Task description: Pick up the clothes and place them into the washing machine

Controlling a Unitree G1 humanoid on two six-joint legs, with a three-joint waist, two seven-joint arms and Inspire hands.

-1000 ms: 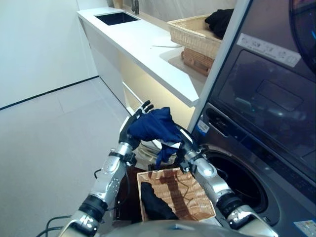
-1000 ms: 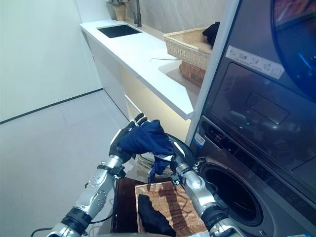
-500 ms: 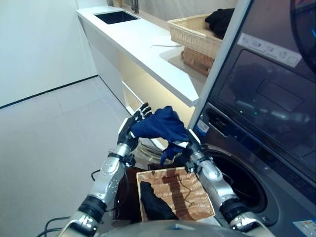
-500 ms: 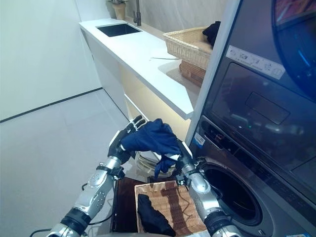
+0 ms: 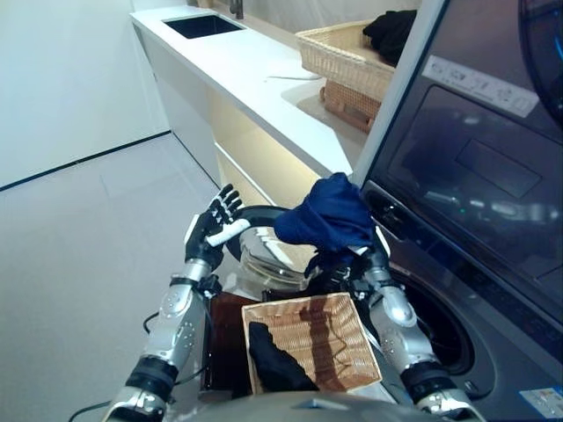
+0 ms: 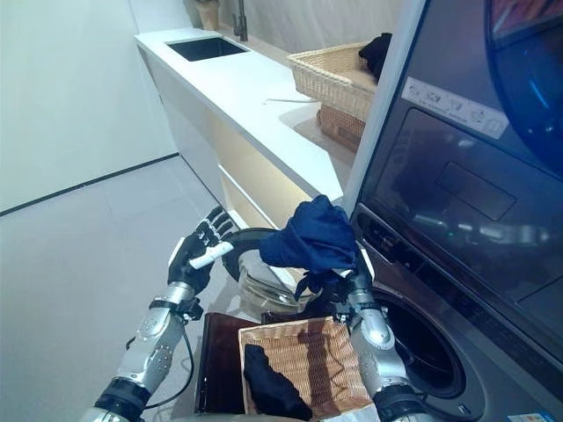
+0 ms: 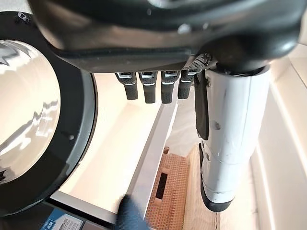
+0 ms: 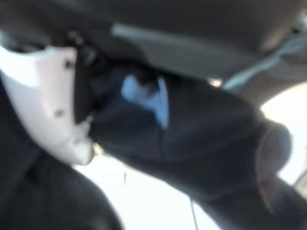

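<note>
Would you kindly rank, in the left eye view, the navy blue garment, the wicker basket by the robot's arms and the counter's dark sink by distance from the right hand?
1. The navy blue garment, draped over the right hand, which grips it.
2. The wicker basket, just below, nearer the robot.
3. The dark sink, at the white counter's far end.

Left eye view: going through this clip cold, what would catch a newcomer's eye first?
First, the bunched navy garment held up by the right hand just in front of the washing machine, above its open round door. The left hand is raised beside it, open and empty. Below sits a wicker basket with a dark garment left in it.
</note>
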